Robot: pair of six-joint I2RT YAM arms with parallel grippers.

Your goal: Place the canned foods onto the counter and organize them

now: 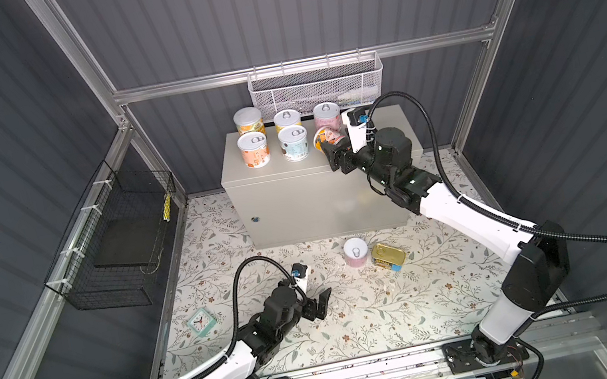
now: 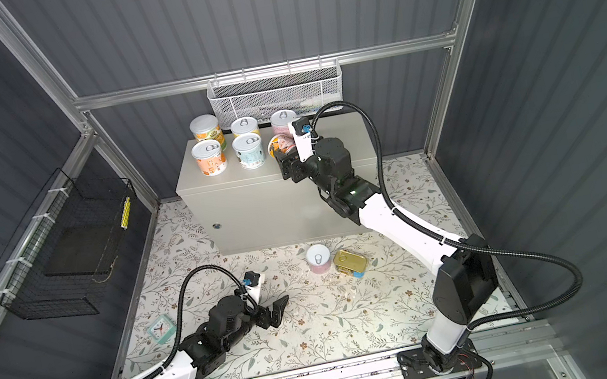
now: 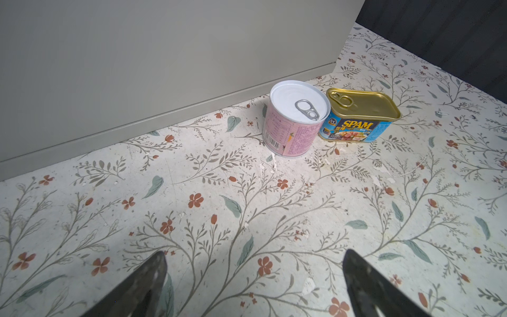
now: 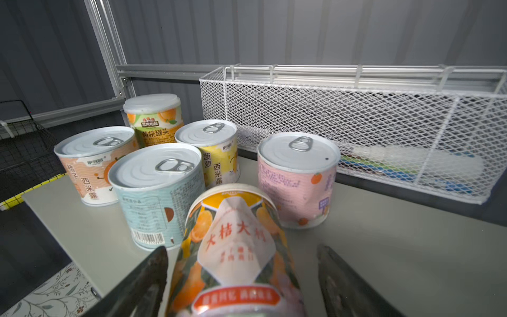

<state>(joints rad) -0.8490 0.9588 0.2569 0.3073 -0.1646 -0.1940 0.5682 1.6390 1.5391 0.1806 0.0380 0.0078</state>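
Six round cans showed at the top of the counter (image 1: 296, 208) in both top views. Five upright cans (image 1: 293, 142) stood in two rows just beyond the right gripper (image 1: 330, 145). An orange can (image 1: 326, 136) leaned between its jaws. Down over the floral mat (image 1: 358, 316), the left gripper (image 1: 323, 299) hovered low, jaws spread wide and holding nothing. A pink can (image 1: 356, 252) and a gold tin (image 1: 388, 255) stood ahead of it, well apart from its fingertips and near the counter's front.

From the left wrist, two dark fingers (image 3: 153, 277) stood far apart above the mat. Ahead of them the pink can (image 3: 296, 118) stood upright, pull tab on top. The gold tin (image 3: 362, 115), labelled SPAM, sat just beside it, and the counter's wall (image 3: 137, 68) rose behind both.

From the right wrist, the orange can (image 4: 236, 238) filled the space between the fingers (image 4: 153, 274). A sliver of gap showed on each side, so the jaws looked parted around it rather than pinching. I could not tell whether its base rested on the counter. Just beyond it stood the five cans, and a white mesh basket (image 4: 356, 123) hung farther back.
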